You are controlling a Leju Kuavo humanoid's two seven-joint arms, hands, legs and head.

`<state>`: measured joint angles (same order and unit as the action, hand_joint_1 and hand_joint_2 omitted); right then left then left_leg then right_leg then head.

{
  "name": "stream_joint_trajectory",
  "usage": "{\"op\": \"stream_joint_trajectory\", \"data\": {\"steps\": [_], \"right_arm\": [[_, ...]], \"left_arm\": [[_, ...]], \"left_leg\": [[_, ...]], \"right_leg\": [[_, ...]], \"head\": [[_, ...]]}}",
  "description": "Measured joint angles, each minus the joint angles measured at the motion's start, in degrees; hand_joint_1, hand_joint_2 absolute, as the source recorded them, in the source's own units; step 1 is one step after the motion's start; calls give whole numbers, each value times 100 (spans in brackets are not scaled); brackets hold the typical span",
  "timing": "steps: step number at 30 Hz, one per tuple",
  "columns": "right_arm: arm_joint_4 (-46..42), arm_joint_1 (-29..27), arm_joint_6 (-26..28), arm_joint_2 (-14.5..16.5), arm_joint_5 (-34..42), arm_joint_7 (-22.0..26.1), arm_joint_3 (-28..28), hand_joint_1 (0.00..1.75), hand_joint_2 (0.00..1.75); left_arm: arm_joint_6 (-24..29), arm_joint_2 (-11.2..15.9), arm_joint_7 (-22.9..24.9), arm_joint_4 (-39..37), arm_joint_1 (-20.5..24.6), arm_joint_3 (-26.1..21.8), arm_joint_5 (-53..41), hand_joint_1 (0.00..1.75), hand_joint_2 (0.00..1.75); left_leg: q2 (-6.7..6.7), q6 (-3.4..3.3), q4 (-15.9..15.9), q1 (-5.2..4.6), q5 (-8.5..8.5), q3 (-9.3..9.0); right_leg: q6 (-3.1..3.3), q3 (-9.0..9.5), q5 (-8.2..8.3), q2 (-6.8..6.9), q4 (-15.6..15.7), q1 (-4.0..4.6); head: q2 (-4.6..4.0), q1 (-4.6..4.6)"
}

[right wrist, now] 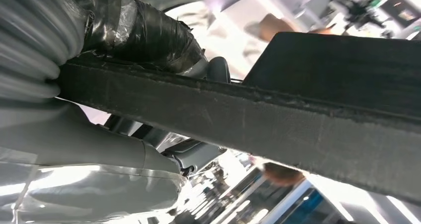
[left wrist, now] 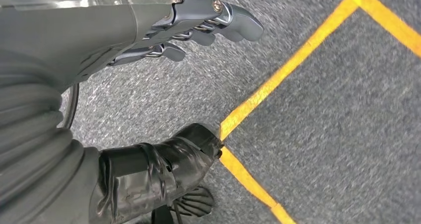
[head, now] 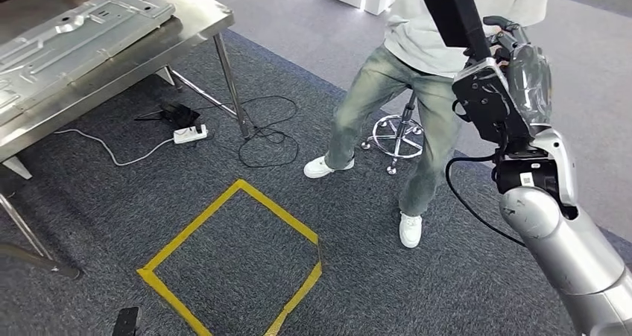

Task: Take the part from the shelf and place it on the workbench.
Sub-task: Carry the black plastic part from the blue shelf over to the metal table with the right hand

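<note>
part [head: 454, 12], a black flat piece, is gripped by right hand [head: 510, 49]; left hand [left wrist: 198, 23] hangs loosely curled, empty.

My right arm [head: 574, 254] is scuffed silver, with a black cable [head: 466, 202] looping from its black wrist block. Clear plastic wraps the right hand [head: 522, 68]. I see my left hand [left wrist: 198, 25]: grey ribbed cover, dark screwed fingers, taped thumb.

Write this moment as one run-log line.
right hand: grips black part, raised | left hand: holds nothing, over carpet | workbench: ahead-left | person: close
</note>
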<state>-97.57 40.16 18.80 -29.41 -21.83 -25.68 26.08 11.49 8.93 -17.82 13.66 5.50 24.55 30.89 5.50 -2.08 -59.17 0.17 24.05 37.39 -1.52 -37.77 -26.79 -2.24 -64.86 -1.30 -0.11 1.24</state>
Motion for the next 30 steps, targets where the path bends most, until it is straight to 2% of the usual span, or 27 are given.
{"op": "stream_joint_trajectory", "data": {"steps": [1,2,3,4,5,7,9,10,11,12,13,15,16,17,18,20,21,23,24,25,26,27,28,29,30], "right_arm": [[1,7,1,-1,-6,5,-1,175,175],[1,9,3,-1,-12,11,-2,175,175],[1,10,5,0,-17,16,-2,175,175],[1,11,7,1,-22,23,-3,175,175],[0,12,8,3,-25,33,-2,175,175],[-7,18,10,15,-25,62,-2,175,175],[-19,16,16,29,-25,96,-2,175,175],[-25,14,19,36,-25,109,-1,175,175],[-30,10,20,44,-26,116,2,175,175],[-35,6,21,53,-26,119,7,175,175],[-44,3,21,62,-27,120,11,175,175],[-87,2,21,69,-27,120,15,175,175],[-118,10,22,70,-27,120,15,175,175],[-154,17,22,73,-31,119,15,175,175],[-189,23,23,77,-39,117,15,175,175],[-260,30,24,86,-61,113,15,175,175],[-288,31,24,90,-69,111,15,175,175],[-337,38,27,93,-75,109,15,175,175],[-351,38,29,94,-77,109,15,175,175],[-365,34,31,93,-78,108,15,175,175],[-373,24,32,93,-82,106,16,175,175],[-378,15,32,93,-89,102,16,175,175],[-391,9,31,93,-100,98,17,175,175],[-410,11,30,93,-115,96,17,175,175],[-436,18,27,94,-128,96,18,175,175]], "left_arm": [[0,1,-12,0,7,5,3,0,175],[1,2,-21,0,12,9,7,0,175],[2,4,-29,0,9,11,13,0,175],[2,6,-31,0,-1,13,20,0,175],[3,5,-25,0,-17,13,25,0,175],[4,4,-1,-1,-25,14,38,0,175],[4,4,23,-1,0,15,51,0,175],[3,2,33,0,8,15,56,0,175],[3,-1,43,-1,7,16,61,0,175],[3,-3,50,-1,1,16,66,0,175],[3,-3,57,-1,-4,17,72,0,175],[4,4,61,-1,-1,17,81,0,175],[5,9,61,-1,4,17,86,0,175],[5,11,61,-1,9,17,87,0,175],[5,15,60,-1,9,17,89,0,175],[5,31,57,-2,-11,17,92,0,175],[5,39,52,-2,-22,17,93,0,175],[5,49,45,-2,-20,19,95,0,175],[4,50,43,-2,-7,19,95,0,175],[4,51,43,-2,6,19,96,0,175],[3,51,43,-2,13,19,96,0,175],[3,50,43,-2,15,19,96,0,175],[2,48,43,-2,14,20,96,0,175],[2,45,44,-2,12,20,96,0,175],[1,42,45,-2,12,21,96,0,175]], "left_leg": [[69,24,-31,1,13,21],[127,50,-49,9,17,45],[187,81,-52,15,10,68],[247,115,-46,30,2,81],[235,145,-60,37,11,92],[-27,208,-310,25,150,213],[-357,263,-920,32,427,529],[-421,284,-1240,48,536,708],[-453,299,-1440,61,571,824],[-470,308,-1468,70,522,852],[-498,312,-1295,77,389,770],[-671,294,-580,53,81,383],[-749,265,-271,29,-16,216],[-796,229,-95,3,-45,122],[-781,195,-46,-25,-26,104],[-654,119,-6,-22,-35,79],[-597,89,27,-15,-42,49],[-501,21,84,12,-53,-13],[-453,0,90,10,-50,-23],[-395,-20,89,8,-46,-27],[-329,-28,84,5,-40,-28],[-264,-30,77,3,-35,-30],[-185,-25,63,3,-27,-32],[-109,-12,43,8,-16,-34],[-37,6,23,15,-3,-26]], "right_leg": [[4,115,101,-109,268,-14],[9,174,115,-181,399,-15],[17,199,90,-186,428,-4],[39,220,92,-125,452,-5],[67,245,96,-59,478,-4],[140,312,100,85,529,-11],[197,356,80,230,544,21],[216,368,65,306,543,34],[221,380,52,379,542,42],[221,393,37,445,541,46],[215,410,18,517,540,48],[177,457,-28,646,538,60],[148,479,-54,708,535,73],[116,497,-76,761,539,84],[85,512,-92,810,547,96],[16,551,-131,871,562,85],[-13,556,-175,806,526,71],[-44,378,-408,507,119,40],[-43,208,-558,364,-212,38],[-45,-15,-704,281,-604,37],[-48,-198,-767,252,-891,38],[-51,-311,-743,241,-1027,34],[-50,-324,-600,231,-947,28],[-44,-221,-372,196,-646,19],[-36,-79,-161,84,-269,4]], "head": [[0,4],[0,4],[0,7],[0,7],[0,6],[0,41],[0,75],[0,76],[0,78],[0,79],[0,79],[0,79],[0,75],[0,75],[0,69],[0,69],[0,62],[0,47],[0,37],[0,32],[0,29],[0,29],[0,29],[0,28],[0,28]]}}
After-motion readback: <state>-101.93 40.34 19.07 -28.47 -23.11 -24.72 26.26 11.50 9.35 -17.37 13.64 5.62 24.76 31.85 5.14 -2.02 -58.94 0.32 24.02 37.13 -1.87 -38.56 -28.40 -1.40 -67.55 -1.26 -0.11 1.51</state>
